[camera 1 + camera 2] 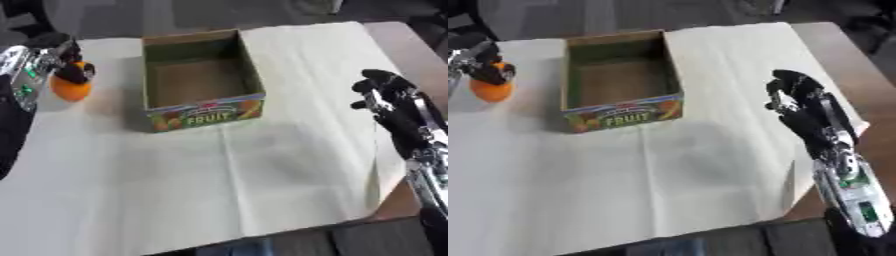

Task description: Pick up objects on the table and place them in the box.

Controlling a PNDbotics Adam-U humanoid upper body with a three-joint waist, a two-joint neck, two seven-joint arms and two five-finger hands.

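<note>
The box [201, 82] is standing near the far edge of the desk [262, 175], a little toward the left side, on the pale cloth [289, 150] that is covering most of the top. It is an open cardboard carton with the word FRUIT printed on its near wall, and its inside is showing only a bare brown floor, so I am judging that nothing is placed in it yet.

The orange [70, 89] is sitting near the far-left corner of the desk, to the left of the box and apart from it. The left hand [63, 57] is coming over it from the left edge, and its dark fingers are curling down around the top of the fruit. The orange is looking as if it is still resting on the cloth or only just leaving it; I cannot tell which.

The right hand [798, 97] is hanging near the right edge of the desk, well apart from the box, with its fingers relaxed and holding nothing.

No other loose object is showing on the cloth. So, as I am reading it, the task is only beginning: the orange still needs lifting, carrying over the box's left wall and releasing inside.
</note>
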